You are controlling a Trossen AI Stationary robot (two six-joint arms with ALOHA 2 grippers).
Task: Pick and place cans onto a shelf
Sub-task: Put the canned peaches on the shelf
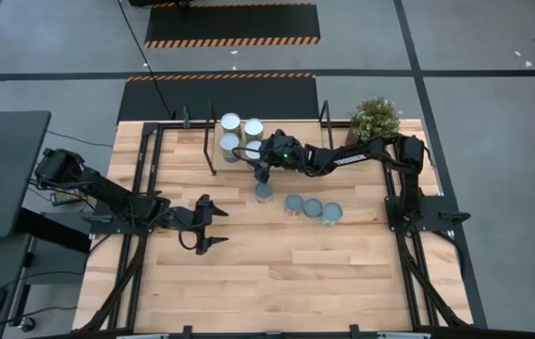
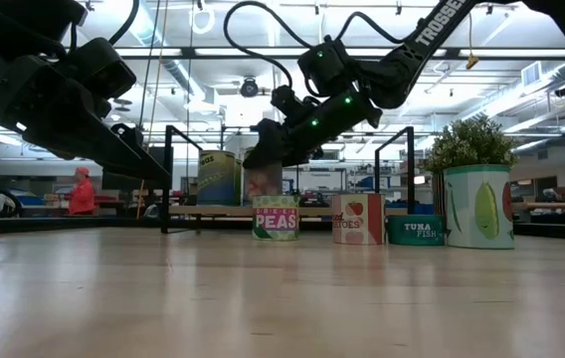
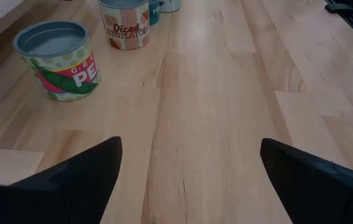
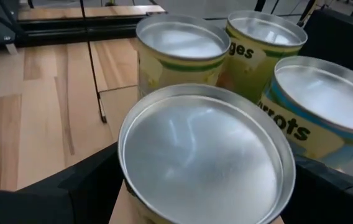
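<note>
shelf (image 1: 178, 141): low light-wood board inside thin black posts, at the far side of the table (image 1: 277, 282)

cans on shelf: three stand clustered at its left part (image 1: 231, 123), (image 1: 253, 127), (image 1: 229, 144); a fourth can (image 4: 204, 155) sits just beside them, between the fingers of the right gripper (image 1: 257, 153), which are clamped on its sides; whether its base rests on the board cannot be told

cans on table: peas can (image 2: 276, 217) nearest the shelf, then diced tomatoes can (image 2: 358, 219), flat tuna can (image 2: 415, 230) and a tall green-labelled can (image 2: 478, 206), in a loose row running right

left gripper (image 1: 213, 224): hovers over bare table left of the row, fingers wide apart, holding nothing; peas can ahead of it

potted plant (image 1: 375, 115): far right corner of the table

person in red (image 2: 82, 192): in the room beyond
</note>
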